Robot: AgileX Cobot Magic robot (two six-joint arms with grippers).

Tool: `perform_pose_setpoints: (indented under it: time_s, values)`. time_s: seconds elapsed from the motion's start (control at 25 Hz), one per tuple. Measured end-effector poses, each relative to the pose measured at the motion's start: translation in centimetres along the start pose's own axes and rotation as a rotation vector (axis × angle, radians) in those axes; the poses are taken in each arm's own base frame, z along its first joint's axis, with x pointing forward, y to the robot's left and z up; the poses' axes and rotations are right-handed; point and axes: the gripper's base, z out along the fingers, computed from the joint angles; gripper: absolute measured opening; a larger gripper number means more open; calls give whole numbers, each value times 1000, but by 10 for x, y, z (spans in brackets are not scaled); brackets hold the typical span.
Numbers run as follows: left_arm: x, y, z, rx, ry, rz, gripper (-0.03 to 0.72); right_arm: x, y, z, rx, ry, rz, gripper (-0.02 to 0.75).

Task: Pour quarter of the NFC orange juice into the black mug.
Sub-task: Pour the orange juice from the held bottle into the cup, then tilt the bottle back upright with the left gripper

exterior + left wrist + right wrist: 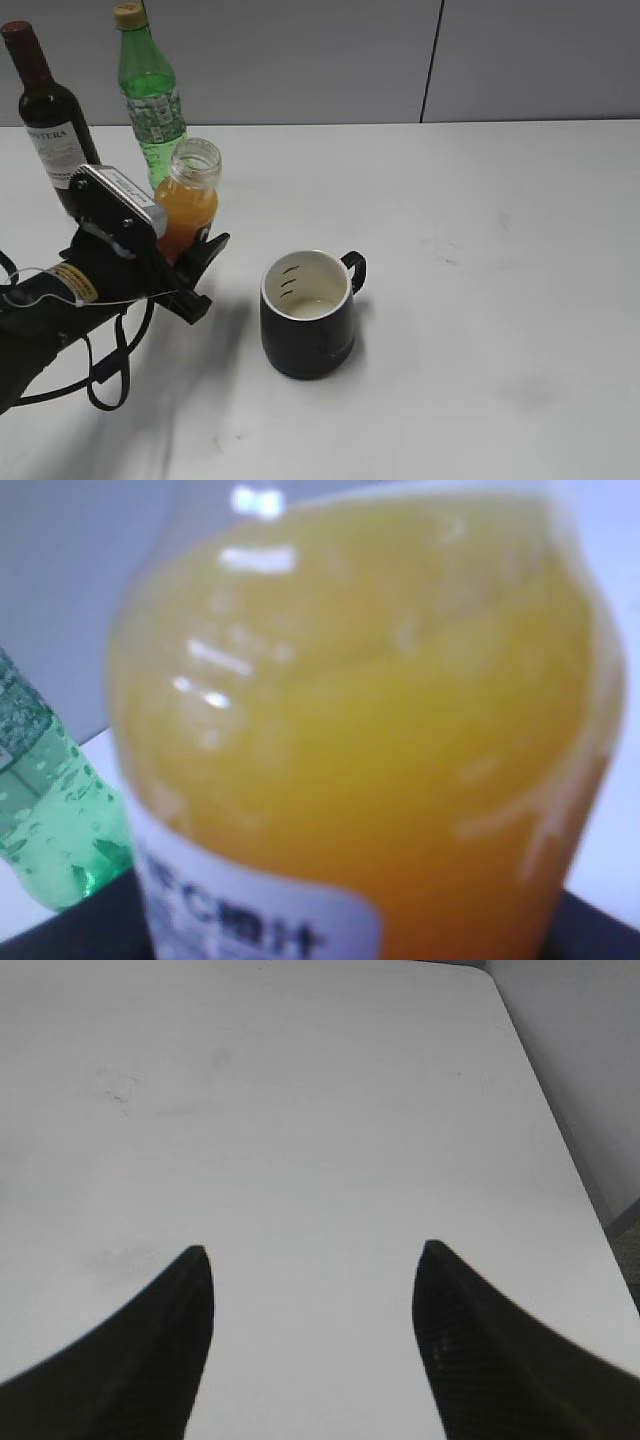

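Gripped low on its body by the left gripper [190,262], the juice bottle [187,203] is held at a slight tilt and uncapped, to the left of the mug [307,313] and a little behind it. The jaws are closed on the labelled lower half, which leaves the open neck free and lets the orange liquid be seen above the fingers; a grasp this low is judged to give room for the neck to swing down over a rim. In the left wrist view the frame is filled by the bottle [360,730], blurred by closeness, with its white label panel at the bottom.

The mug is set with its handle turned away from the bottle, toward the right rear, so the near rim is left clear for pouring. Something pale is seen at the bottom of its white inside, but whether it is juice cannot be told. Only a slight tilt is yet given to the bottle, so the pour is judged not to be under way at this moment.

Behind the juice bottle a green bottle [150,95] and a wine bottle [48,115] are stood close together; they are near enough to be knocked if the arm is swung back.

The right gripper [312,1345] is kept spread wide over bare table [320,1110], holding nothing, well to the mug's right.
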Motion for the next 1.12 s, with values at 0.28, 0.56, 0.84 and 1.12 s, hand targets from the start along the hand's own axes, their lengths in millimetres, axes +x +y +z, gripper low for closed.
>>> perform_pose_setpoints:
  time_s: [0.28, 0.56, 0.84, 1.12]
  values:
    - [-2, 0, 3, 10, -9, 57, 470, 0, 0, 0, 0, 0, 0, 480]
    - [-8, 3, 11, -1, -25, 175, 470, 0, 0, 0, 0, 0, 0, 480]
    - [-9, 1, 11, 12, -45, 305, 469, 0, 0, 0, 0, 0, 0, 480]
    - [-9, 1, 11, 8, -52, 448, 469, 0, 0, 0, 0, 0, 0, 480]
